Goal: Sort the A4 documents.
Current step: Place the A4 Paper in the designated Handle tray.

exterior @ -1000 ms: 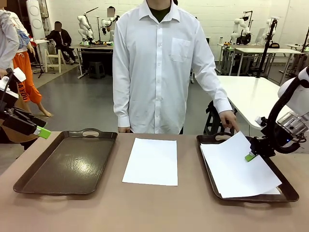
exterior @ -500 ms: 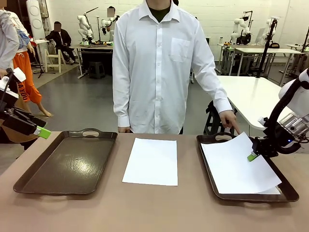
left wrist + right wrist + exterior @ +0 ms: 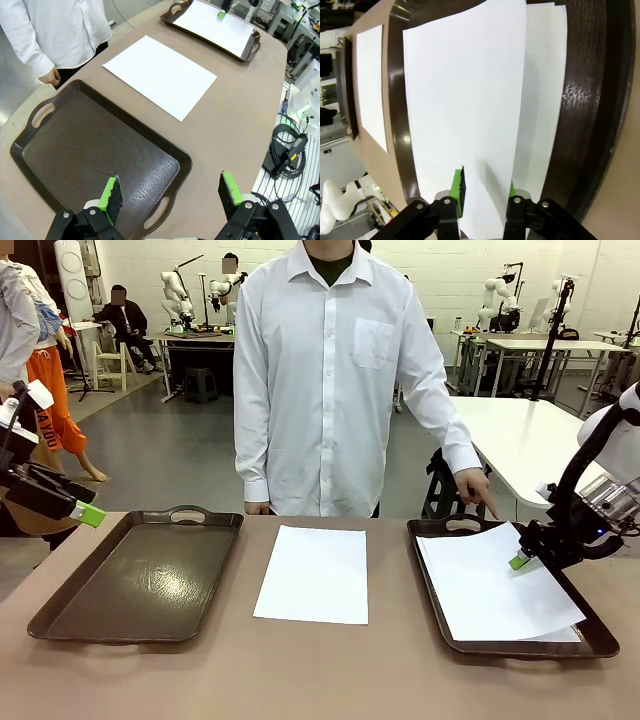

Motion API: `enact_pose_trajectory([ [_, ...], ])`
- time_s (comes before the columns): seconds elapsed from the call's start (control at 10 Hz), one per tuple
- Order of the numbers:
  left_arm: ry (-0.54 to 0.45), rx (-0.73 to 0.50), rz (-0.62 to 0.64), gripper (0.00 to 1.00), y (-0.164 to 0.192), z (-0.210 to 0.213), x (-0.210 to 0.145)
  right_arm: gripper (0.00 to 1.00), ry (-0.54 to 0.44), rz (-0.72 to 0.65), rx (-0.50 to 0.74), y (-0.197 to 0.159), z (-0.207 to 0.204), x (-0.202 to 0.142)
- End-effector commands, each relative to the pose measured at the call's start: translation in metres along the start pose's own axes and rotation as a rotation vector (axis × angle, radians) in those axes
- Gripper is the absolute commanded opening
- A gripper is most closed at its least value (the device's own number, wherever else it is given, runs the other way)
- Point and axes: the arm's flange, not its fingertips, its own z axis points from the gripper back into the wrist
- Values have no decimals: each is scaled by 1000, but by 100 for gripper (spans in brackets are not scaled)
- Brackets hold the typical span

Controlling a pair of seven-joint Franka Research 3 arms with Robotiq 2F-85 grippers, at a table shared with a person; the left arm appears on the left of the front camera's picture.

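Three A4 documents are in view. One sheet (image 3: pixel 313 573) lies flat on the table between the trays. A top sheet (image 3: pixel 495 585) rests in the right tray (image 3: pixel 520 651) over another sheet (image 3: pixel 566 634), whose corner peeks out. My right gripper (image 3: pixel 519 560) stands at the top sheet's right edge. In the right wrist view its jaws are apart, with that sheet (image 3: pixel 465 85) lying loose between them and the lower sheet (image 3: pixel 545 75) beside it. My left gripper (image 3: pixel 170 192) hangs open and holds nothing, above the near end of the left tray (image 3: pixel 100 145).
A person in a white shirt stands at the far side, one hand (image 3: pixel 478 490) pointing down at the right tray's far handle. The left tray (image 3: pixel 140 575) holds nothing. Bare table runs along the front edge.
My right gripper's jaws have opened and let go of the top sheet. The sheet, lifted at its right edge before, has settled flatter into the right tray. The left arm has not moved.
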Motion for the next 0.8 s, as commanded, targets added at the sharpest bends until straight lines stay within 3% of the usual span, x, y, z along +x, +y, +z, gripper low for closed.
enact_pose_trajectory([
  [0.0,-18,-9,-13,100,2,-1,-2,63,-7,-28,-89,4,3,-3],
  [0.4,-18,-9,-13,100,2,-1,-2,97,-30,-50,-154,3,10,-6],
  [0.7,-18,-9,-13,100,2,-1,-2,100,-34,-61,-156,4,8,-7],
])
